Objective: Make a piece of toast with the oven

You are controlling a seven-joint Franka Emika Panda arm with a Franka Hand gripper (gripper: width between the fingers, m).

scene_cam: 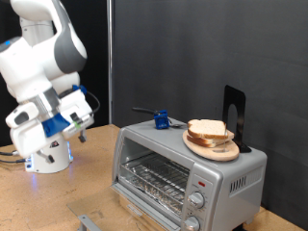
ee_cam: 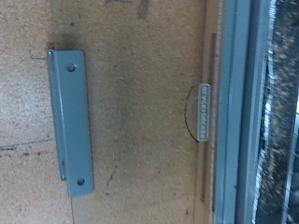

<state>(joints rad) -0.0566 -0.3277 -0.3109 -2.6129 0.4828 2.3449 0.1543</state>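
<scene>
the piece of toast (scene_cam: 208,132) lies on a round wooden plate (scene_cam: 214,148) on top of the oven (scene_cam: 188,173), whose glass door looks shut. the arm hangs at the exterior view's left, well apart from both, and the tool itself is visible there, released and not clenched. the wrist view shows only the table (ee_cam: 140,112), a grey metal bracket (ee_cam: 72,121) and the oven's edge. judging by this, the work is at its start: bread not yet in the oven.
</scene>
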